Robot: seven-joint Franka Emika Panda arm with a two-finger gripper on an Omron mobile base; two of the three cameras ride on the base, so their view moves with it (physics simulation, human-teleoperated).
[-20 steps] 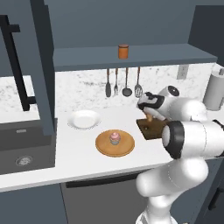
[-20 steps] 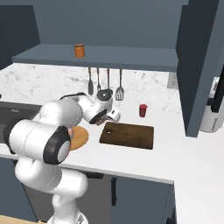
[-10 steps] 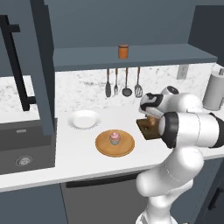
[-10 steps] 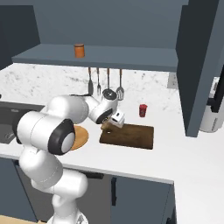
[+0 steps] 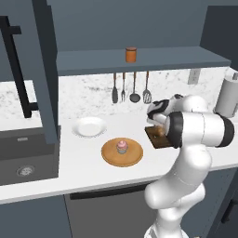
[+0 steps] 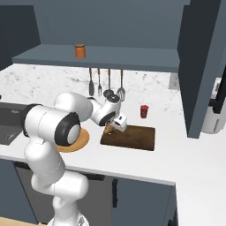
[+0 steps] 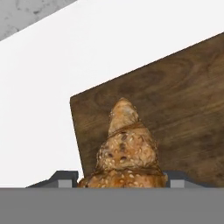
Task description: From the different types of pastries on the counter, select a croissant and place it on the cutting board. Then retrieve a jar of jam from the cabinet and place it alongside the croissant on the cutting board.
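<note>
My gripper is shut on the croissant, a golden-brown seeded pastry that sticks out between the fingertips. It hangs just above the left end of the dark brown cutting board. From the right base camera the gripper sits low over the cutting board's far-left corner. The orange jar of jam stands on the cabinet shelf, also seen as the jar of jam from the right. A pink-frosted cupcake rests on the counter's round board.
A white plate lies left of the round board. Utensils hang on the backsplash. A small red jar stands behind the cutting board. The sink is at far left, a paper towel roll at far right.
The gripper has carried the croissant to the right and a little downward, from beside the round board to over the cutting board's left end.
</note>
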